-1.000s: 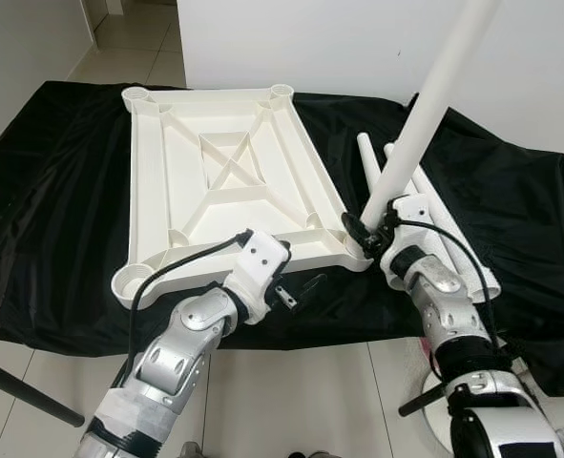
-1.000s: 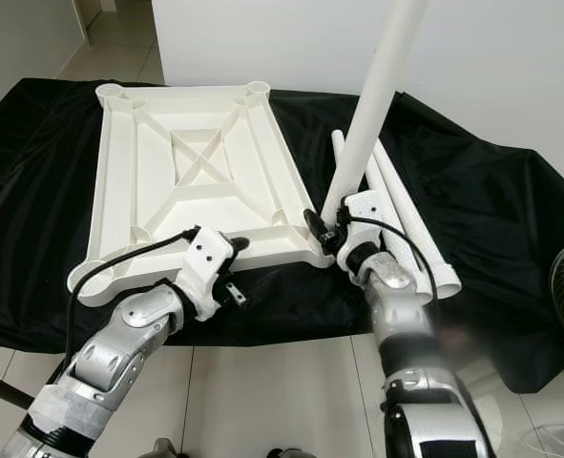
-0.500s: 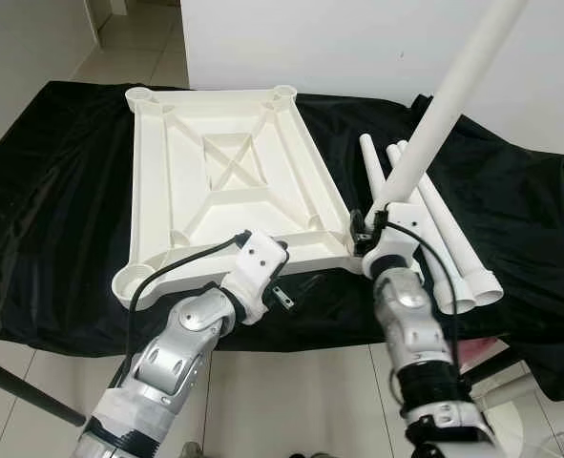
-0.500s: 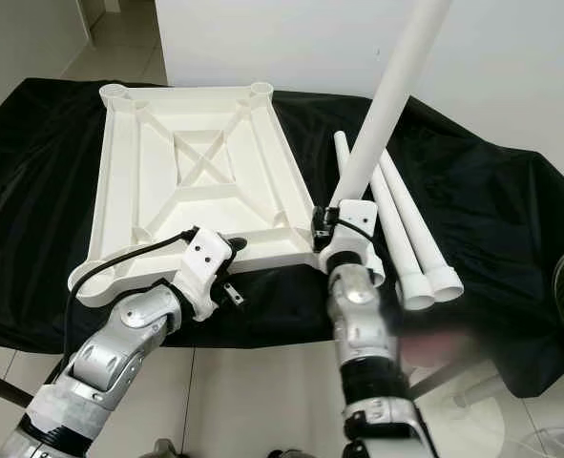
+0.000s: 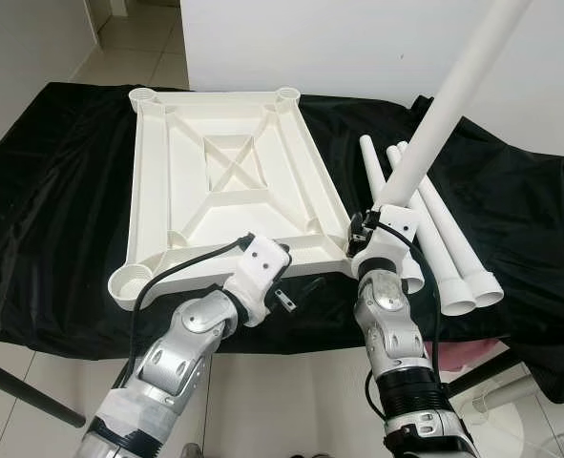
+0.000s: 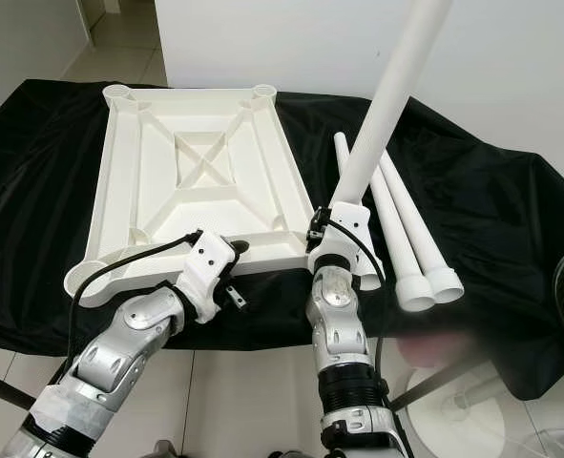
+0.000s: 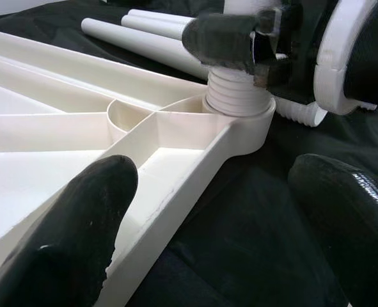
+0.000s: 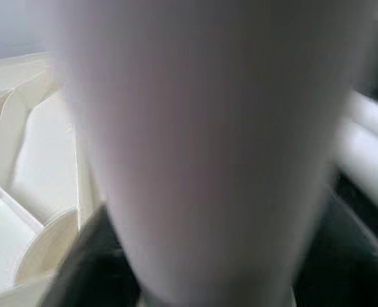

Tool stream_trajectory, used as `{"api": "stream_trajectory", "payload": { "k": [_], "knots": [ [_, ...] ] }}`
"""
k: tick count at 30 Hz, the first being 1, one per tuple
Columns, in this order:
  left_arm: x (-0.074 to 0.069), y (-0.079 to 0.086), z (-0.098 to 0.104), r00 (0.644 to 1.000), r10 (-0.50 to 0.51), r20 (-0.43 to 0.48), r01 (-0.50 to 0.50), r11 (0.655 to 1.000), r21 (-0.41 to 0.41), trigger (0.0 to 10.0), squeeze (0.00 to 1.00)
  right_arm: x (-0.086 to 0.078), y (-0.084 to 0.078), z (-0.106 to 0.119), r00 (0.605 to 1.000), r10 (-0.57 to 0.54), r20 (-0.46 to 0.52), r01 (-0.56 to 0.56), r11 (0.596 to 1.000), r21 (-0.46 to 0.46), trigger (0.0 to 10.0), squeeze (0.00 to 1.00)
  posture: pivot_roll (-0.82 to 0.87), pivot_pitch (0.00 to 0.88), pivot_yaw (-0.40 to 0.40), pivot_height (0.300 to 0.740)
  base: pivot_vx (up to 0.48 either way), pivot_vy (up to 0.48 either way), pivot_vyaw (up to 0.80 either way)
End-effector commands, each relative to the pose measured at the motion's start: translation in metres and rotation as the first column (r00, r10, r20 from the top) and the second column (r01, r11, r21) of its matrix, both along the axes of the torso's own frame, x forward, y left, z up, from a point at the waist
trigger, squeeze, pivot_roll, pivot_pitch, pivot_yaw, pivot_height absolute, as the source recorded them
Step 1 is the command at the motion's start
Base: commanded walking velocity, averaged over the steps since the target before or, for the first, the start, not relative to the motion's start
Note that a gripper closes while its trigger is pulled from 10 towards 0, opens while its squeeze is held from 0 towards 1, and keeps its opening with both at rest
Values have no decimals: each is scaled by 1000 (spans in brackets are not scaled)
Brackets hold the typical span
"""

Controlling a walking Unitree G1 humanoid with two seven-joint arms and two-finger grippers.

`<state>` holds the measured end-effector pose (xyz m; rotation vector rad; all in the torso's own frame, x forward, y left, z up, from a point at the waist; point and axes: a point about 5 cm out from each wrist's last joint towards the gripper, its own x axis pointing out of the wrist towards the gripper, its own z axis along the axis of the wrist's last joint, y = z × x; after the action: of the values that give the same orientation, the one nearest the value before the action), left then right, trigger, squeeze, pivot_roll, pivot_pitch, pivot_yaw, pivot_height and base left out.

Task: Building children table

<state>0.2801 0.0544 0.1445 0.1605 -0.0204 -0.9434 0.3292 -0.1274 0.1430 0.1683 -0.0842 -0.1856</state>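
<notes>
**Tabletop upside down, one leg in the near right socket**

Tabletop (image 5: 226, 186) lies ribs-up on black cloth (image 5: 52, 191), its near edge by the cloth's front. Left gripper (image 7: 195, 224) spread wide beside that edge. Right gripper (image 5: 369, 234) clamps upright leg (image 5: 444, 105), apparently threaded in; leg leaning further right than before. Spare legs (image 5: 434, 239) right.

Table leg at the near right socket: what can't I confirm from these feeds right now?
- Table leg: top cut off by the upper edge in both eye views.
- Thread depth: left wrist view shows threads above the corner socket; the right end effector hides the leg higher up.
- Right wrist view: the leg is a close blur, so the grip is unclear.
- Left end effector: open beside the tabletop.
</notes>
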Motion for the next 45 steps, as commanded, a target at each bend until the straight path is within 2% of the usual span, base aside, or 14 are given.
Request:
{"api": "stream_trajectory", "payload": {
  "k": [1, 9, 10, 11, 12, 24, 29, 30, 33, 34, 36, 37, 44, 45],
  "knots": [
    [-2, -4, -1, 999, -47, 2, 47, 999, 8, 10000, 0, -1, -3, 0, 998, 63, 21, -63, 998, 1, 10000, 1000, 18, 26, -37, 740, 0, 0, 0],
    [-2, -5, -1, 999, -46, 5, 46, 999, 5, 10000, 0, 5, -15, 10, 974, 216, 64, -212, 975, -65, 10000, 1000, 15, 31, -41, 740, 0, 0, 0],
    [-1, -5, -1, 999, -45, 5, 45, 999, 3, 10000, 0, 7, -20, 12, 967, 245, 64, -239, 967, -92, 10000, 816, 15, 33, -43, 740, 0, 0, 0],
    [-1, -5, -1, 999, -45, 5, 45, 999, 3, 10000, 0, 7, -20, 12, 967, 245, 64, -239, 967, -92, 10000, 816, 15, 33, -43, 740, 0, 0, 0],
    [-1, -5, -1, 999, -44, 5, 44, 999, 1, 10000, 0, 9, -23, 12, 956, 288, 59, -280, 953, -118, 10000, 0, 15, 34, -43, 740, 0, 0, 0],
    [-1, -12, -2, 999, -53, 6, 53, 999, 5, 10000, 0, 22, -27, 17, 810, 586, 4, -565, 782, -264, 10000, 0, -2, 54, -38, 740, 0, 0, 0],
    [-1, -11, -2, 998, -56, 11, 56, 998, 10, 10000, 0, 25, -30, 16, 785, 618, -25, -599, 750, -281, 10000, 0, 2, 62, -39, 740, 0, 0, 0],
    [-1, -11, -2, 998, -56, 12, 56, 998, 12, 10000, 0, 26, -33, 14, 778, 627, -42, -610, 739, -286, 8118, 0, 3, 63, -40, 740, 0, 0, 0],
    [-1, -11, -2, 998, -56, 12, 56, 998, 12, 10000, 0, 26, -33, 14, 778, 627, -42, -610, 739, -286, 8118, 0, 3, 63, -40, 740, 0, 0, 0],
    [-1, -10, -2, 998, -56, 13, 55, 998, 13, 10000, 0, 26, -35, 13, 774, 631, -52, -617, 732, -288, 4902, 0, 3, 63, -40, 740, 0, 0, 0],
    [-1, -10, -2, 998, -56, 13, 55, 998, 13, 10000, 0, 26, -35, 13, 774, 631, -52, -617, 732, -288, 4902, 0, 3, 63, -40, 740, 0, 0, 0],
    [-1, -9, -2, 998, -54, 14, 54, 998, 15, 10000, 0, 27, -38, 11, 770, 635, -64, -624, 727, -286, 0, 0, 7, 68, -40, 740, 0, 0, 0],
    [-1, -8, -1, 998, -53, 20, 52, 998, 21, 10000, 0, 24, -47, 0, 761, 644, -80, -641, 727, -247, 0, 0, 5, 72, -35, 740, 0, 0, 0],
    [-1, -8, -1, 998, -53, 20, 53, 998, 21, 10000, 0, 24, -48, -1, 759, 647, -76, -644, 728, -237, 4235, 0, 4, 73, -35, 740, 0, 0, 0]
  ]
}}
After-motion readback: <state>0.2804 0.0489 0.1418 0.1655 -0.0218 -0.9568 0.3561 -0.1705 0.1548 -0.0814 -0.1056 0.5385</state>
